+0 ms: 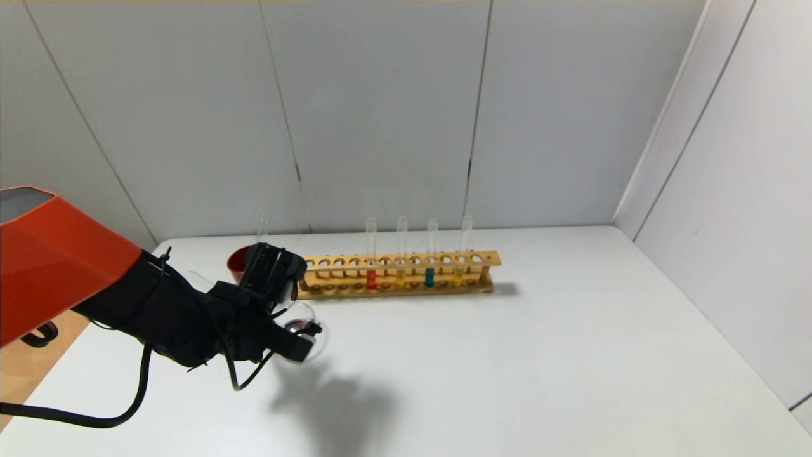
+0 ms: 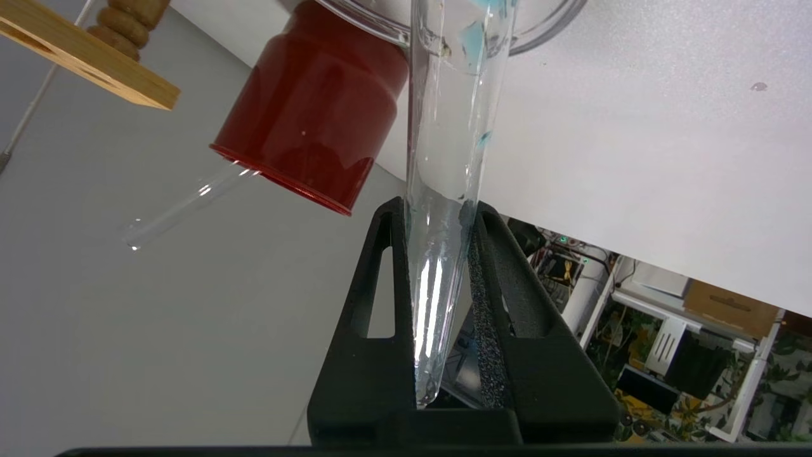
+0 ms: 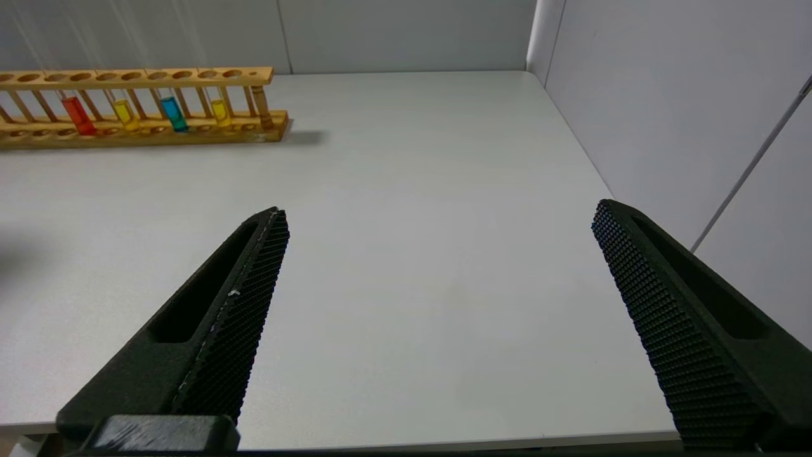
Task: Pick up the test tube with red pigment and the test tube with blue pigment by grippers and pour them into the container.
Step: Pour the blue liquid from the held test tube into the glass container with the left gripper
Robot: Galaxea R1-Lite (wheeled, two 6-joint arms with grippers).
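Left gripper is closed on a slim clear glass tube, and both black fingers press on the tube's middle. Beyond the fingertips the tube reaches to the container, a clear glass dish, and its open end lies at the dish's rim. Only some teal-blue drops stay on the tube's inner wall, so this is a test tube with blue pigment that is almost empty. In the head view the gripper hangs over the white table, with the container directly at its tips and dark liquid visible inside.

Just behind the gripper stands a dark red cup with another clear tube leaning in it. Beside the cup, further from the gripper, is a wooden rack. It holds the test tube with red pigment, a second blue tube and two yellow tubes, all upright.

Right gripper is well apart from the left one, high over a bare part of the table, with its fingers spread wide and nothing between them.
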